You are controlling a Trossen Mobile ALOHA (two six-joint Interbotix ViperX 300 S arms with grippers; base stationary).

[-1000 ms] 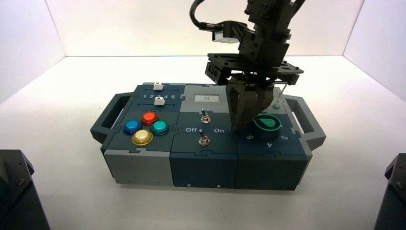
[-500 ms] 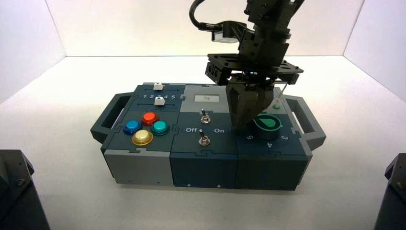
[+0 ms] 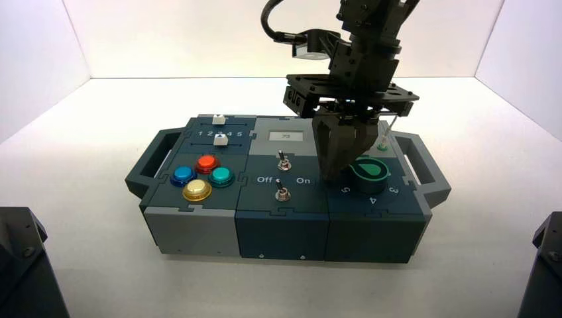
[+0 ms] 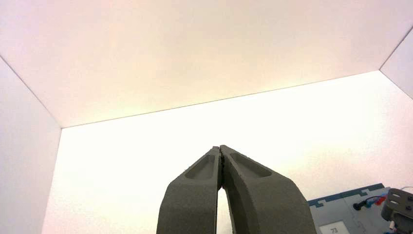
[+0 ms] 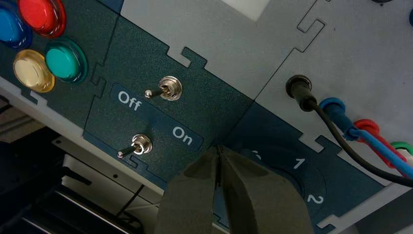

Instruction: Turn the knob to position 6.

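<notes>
Dark teal teardrop knob with bright green top face (image 3: pixel 368 171) sits on the box's right module; rigid, likely detented, best nudged at its pointed tip or pinched across its flanks. Right gripper (image 3: pixel 336 173), fingers pressed together and empty, stands just left of it, tips at the dial's edge. Left gripper (image 4: pixel 221 155) likewise closed, parked away.

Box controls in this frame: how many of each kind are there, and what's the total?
Push buttons: 4 (blue, red, teal, yellow)
Toggle switches: 2 (far, near)
Sliders: 2 (far, near)
Knob: 1
Total: 9

The right claw is beside the knob; the left claw is parked away from the box.
</notes>
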